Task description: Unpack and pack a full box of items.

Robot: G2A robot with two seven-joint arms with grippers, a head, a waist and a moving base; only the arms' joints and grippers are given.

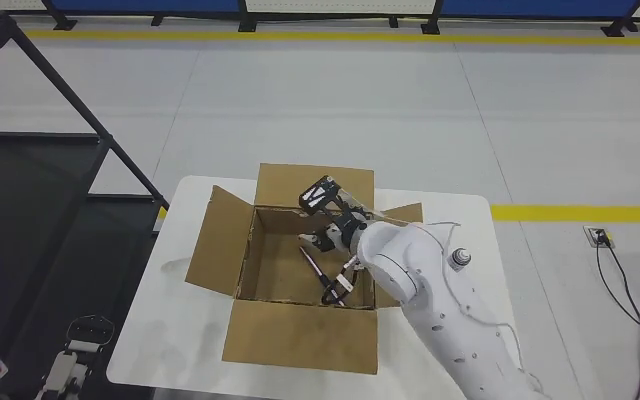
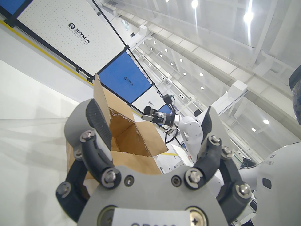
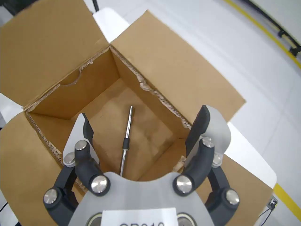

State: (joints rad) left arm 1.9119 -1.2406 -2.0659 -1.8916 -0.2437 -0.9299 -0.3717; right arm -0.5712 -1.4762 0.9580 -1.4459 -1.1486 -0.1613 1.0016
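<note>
Right gripper [image 3: 144, 115] spread, empty, above cardboard box [image 3: 94, 81]; lower straight, jaws straddling metal rod [image 3: 127, 137], clear of walls; left gripper [image 2: 151, 108] released

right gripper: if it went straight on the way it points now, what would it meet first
Probably the thin metal rod lying on the floor of the open cardboard box, which the right gripper points into; depth is unclear.
</note>
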